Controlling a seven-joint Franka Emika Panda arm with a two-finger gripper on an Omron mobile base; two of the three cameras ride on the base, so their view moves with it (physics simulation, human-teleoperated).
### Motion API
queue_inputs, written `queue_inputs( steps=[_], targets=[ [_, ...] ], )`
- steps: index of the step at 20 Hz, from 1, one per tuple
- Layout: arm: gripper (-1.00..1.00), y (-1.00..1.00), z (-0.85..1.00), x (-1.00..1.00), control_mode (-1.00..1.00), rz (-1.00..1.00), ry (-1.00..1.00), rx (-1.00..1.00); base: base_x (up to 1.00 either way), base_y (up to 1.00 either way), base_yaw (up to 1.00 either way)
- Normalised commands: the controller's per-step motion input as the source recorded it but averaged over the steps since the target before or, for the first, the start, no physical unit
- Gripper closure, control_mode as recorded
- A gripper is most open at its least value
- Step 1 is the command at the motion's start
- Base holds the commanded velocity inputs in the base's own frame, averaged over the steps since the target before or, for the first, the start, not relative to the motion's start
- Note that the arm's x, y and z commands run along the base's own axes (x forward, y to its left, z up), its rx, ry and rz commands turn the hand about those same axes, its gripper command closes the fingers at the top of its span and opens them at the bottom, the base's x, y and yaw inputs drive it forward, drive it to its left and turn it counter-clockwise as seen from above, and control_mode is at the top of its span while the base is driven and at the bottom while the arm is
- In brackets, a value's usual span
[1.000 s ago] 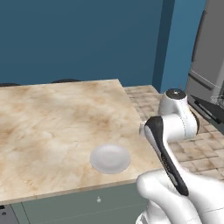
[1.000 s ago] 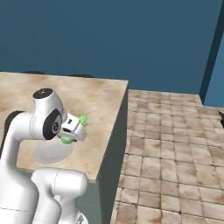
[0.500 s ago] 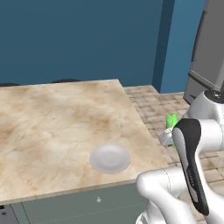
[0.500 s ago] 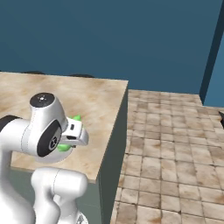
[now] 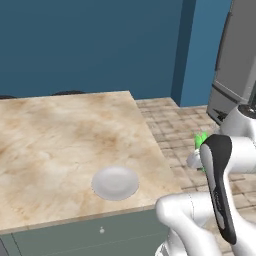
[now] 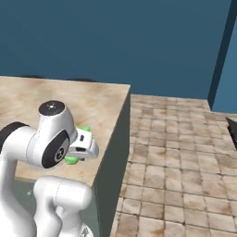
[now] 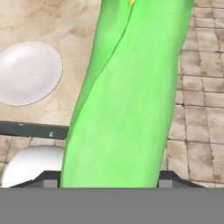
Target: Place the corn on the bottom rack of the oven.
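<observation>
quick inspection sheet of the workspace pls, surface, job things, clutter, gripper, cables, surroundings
surface: marbled beige counter on a grey-green cabinet.
job's things: the corn is clamped in the gripper, held off the counter's edge over the floor; green tips show past the arm. Oven: the tall grey appliance at far right. Racks: nothing seen.
clutter: one white plate near the counter's front edge.
gripper: shut on the corn.
cables: nothing seen.
surroundings: dark blue wall, tan tiled floor, tall grey appliance at far right.
</observation>
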Motion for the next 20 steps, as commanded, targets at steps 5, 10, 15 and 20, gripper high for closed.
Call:
queue_inputs(
  steps=[5,10,15,20],
  targets=[
    [1.00,0.00,0.00,0.00,1.00,0.00,0.00,0.00,0.00,-1.00,0.00],
    [1.00,0.00,0.00,0.00,1.00,0.00,0.00,0.00,0.03,-1.00,0.00],
    [1.00,0.00,0.00,0.00,1.00,0.00,0.00,0.00,0.76,-0.70,0.06],
    [1.00,0.00,0.00,0.00,1.00,0.00,0.00,0.00,1.00,-0.26,0.02]
  ],
)
